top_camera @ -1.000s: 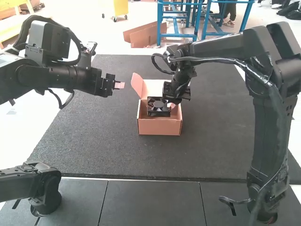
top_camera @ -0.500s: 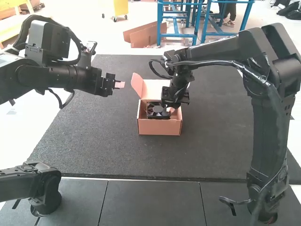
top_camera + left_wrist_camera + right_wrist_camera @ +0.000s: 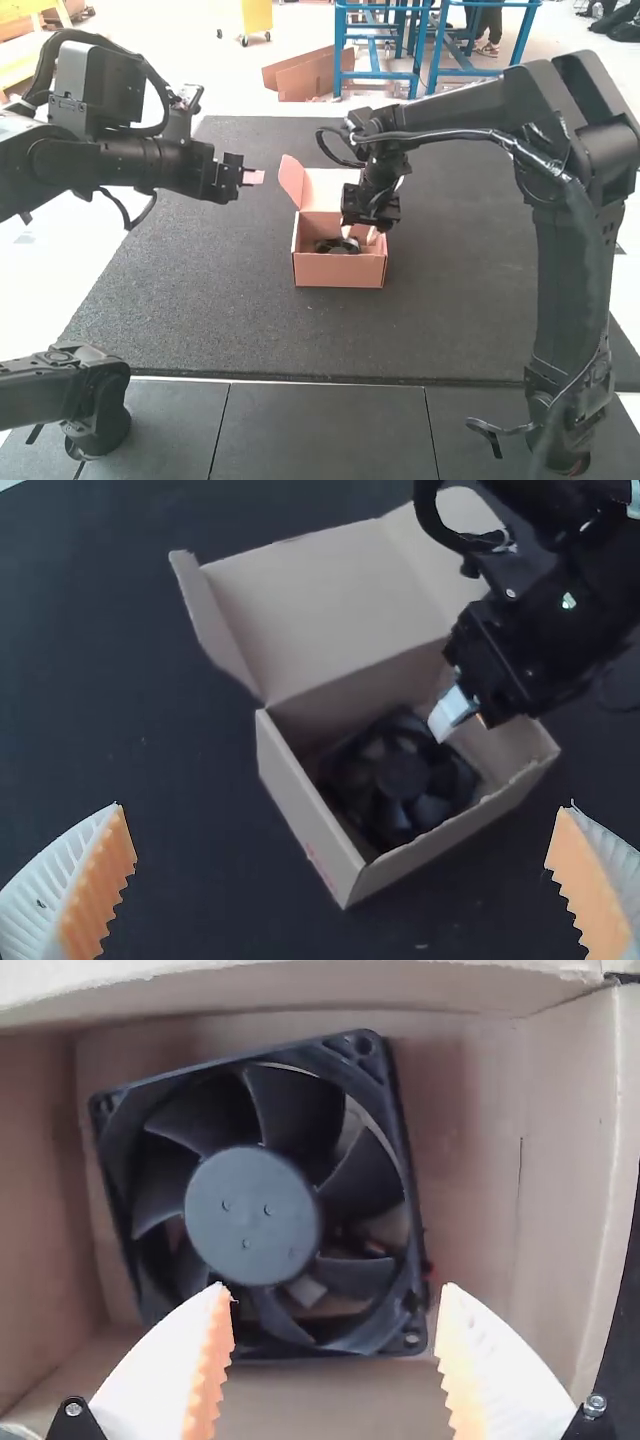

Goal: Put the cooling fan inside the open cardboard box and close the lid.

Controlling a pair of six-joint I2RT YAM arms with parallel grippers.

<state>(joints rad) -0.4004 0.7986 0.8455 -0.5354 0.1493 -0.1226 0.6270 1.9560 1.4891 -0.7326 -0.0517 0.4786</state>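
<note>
While the cooling fan (image 3: pixel 335 245) is lying flat on the floor of the open cardboard box (image 3: pixel 338 270) in the high view, the right gripper (image 3: pixel 368 225) is hanging directly over the box's right half. The left gripper (image 3: pixel 247 178) is hovering apart to the left above the black mat (image 3: pixel 200 300), level with the raised lid (image 3: pixel 305 185). The lid is standing upright from the box's far edge, its hinge running left to right, so closing it is calling, by this reading, for a swing toward the near side. In the left wrist view, the left arm's orange-padded fingers (image 3: pixel 95 880) are standing wide apart, gripping nothing, and the box is showing the fan inside, with the right gripper just above the rim. In the right wrist view, the right arm's fingers (image 3: pixel 190 1360) are standing apart, clamping nothing, with the fan's square frame lying straight below and between them, hub upward. Placement is looking complete. The lid is not yet closed, the right gripper is sitting in the lid's path, and the left gripper is facing the lid's side flap.
</note>
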